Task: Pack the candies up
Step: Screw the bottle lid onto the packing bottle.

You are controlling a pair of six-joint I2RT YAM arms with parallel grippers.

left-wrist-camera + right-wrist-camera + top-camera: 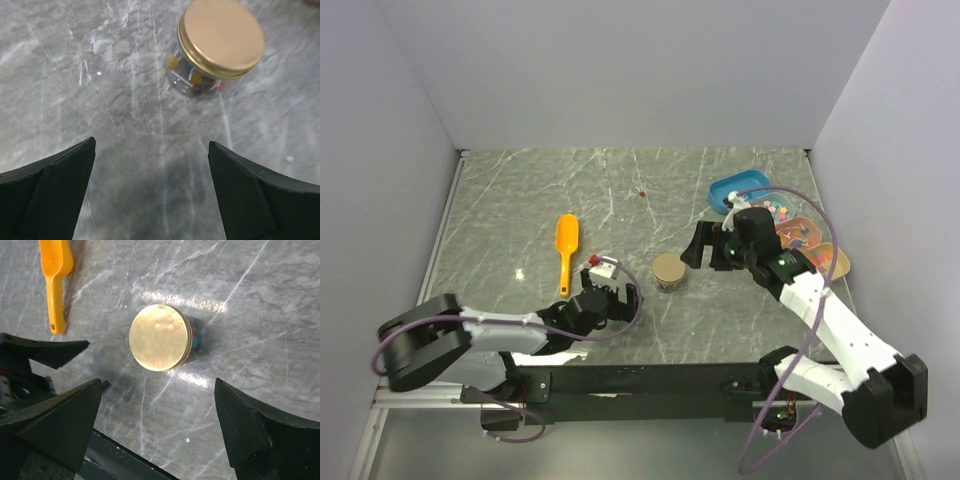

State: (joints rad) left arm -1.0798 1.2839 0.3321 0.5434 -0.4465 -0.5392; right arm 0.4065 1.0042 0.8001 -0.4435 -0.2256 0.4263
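on table [520,200], 1 gold-lid jar [668,270] w/ candies [197,82], 1 orange scoop [566,245]

No legible txt, labels or nos. anywhere.

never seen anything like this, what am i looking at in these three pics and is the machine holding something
These are two robot arms bolted to a grey table. The wide picture is from a camera above and behind them; the other two come from wrist cameras, so the black wedges are each arm's own fingers. On the table: a jar with a gold lid and coloured sweets inside, an orange scoop, a blue tray. The left gripper and right gripper are both open, holding nothing.
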